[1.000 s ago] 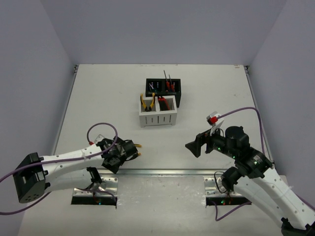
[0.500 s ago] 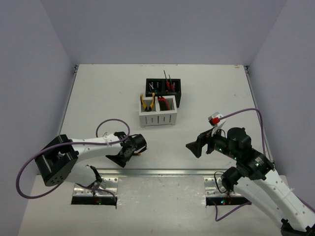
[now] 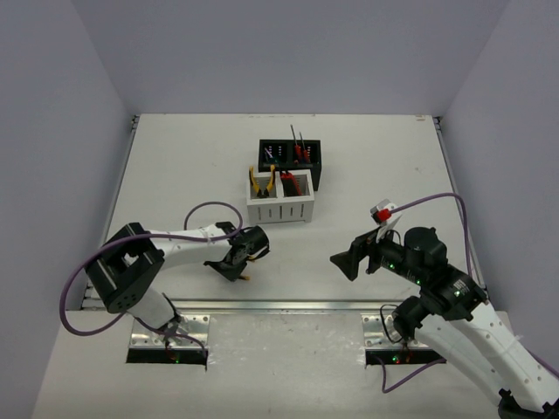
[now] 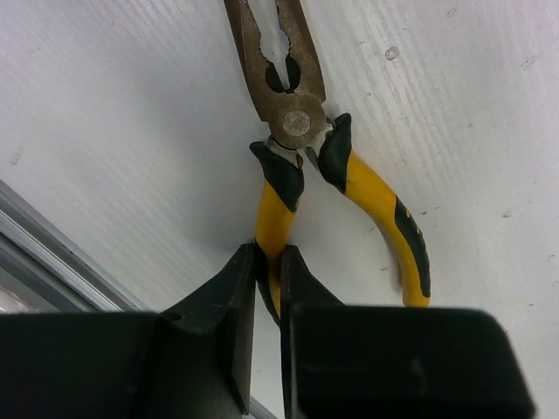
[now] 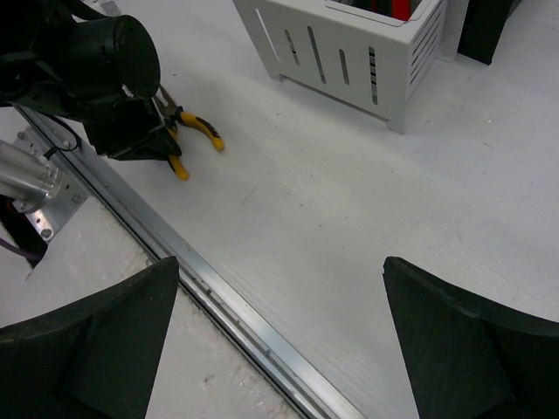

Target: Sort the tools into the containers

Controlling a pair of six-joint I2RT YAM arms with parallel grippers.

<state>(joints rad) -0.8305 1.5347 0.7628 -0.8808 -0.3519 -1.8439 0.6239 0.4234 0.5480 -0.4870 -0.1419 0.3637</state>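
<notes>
Jaws of left gripper (image 4: pixel 268 262) clamp one pliers (image 4: pixel 293 124); second pliers (image 3: pixel 262 182) in white box (image 3: pixel 279 213).

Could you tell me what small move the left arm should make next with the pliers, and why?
Probably lift straight up a little. The left gripper is closed on one yellow handle of the pliers, which lie flat on the table. Raising them lets them travel to the white box, where another pair sits.
</notes>
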